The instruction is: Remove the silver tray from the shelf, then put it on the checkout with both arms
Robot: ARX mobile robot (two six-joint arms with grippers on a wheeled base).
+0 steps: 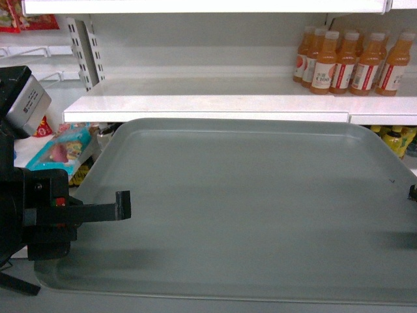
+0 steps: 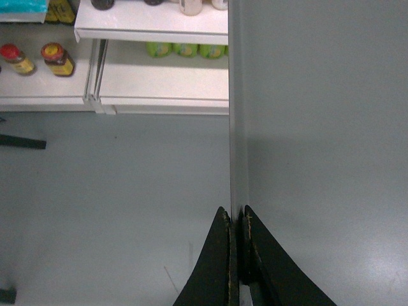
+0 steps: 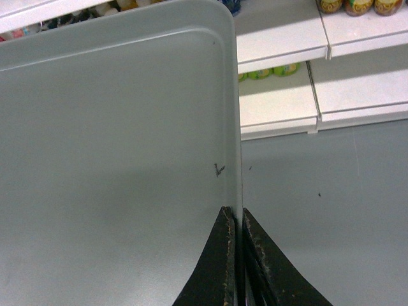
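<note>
Both arms are holding the silver tray [image 1: 247, 208] level out in front of the shelf [image 1: 208, 104]. It's filling most of the lower head view, with its far edge sitting just under the shelf's front lip. The left gripper [image 2: 237, 220] is coming in from the lower left of the head view, arm stretched sideways. In its wrist view the two black fingers [image 2: 213, 268] are pressed together on the tray's left rim, pinching it. The right gripper [image 3: 236, 220] is doing the same on the right rim, fingers clamped either side of the raised edge near a little dark scratch mark [image 3: 219, 169]. In the head view that gripper is barely poking in at the right edge, so I can't really judge the arm's pose there.

The tray seems clear of the shelf board, though the head angle makes that hard to call. Under both side rims there's open grey floor [image 2: 115, 210].

Orange juice bottles [image 1: 352, 62] are standing at the upper right on the shelf. Snack packets [image 1: 62, 150] are lying at the left, and lower white shelves with jars [image 2: 57, 58] are showing in the upper left of the left wrist view.
</note>
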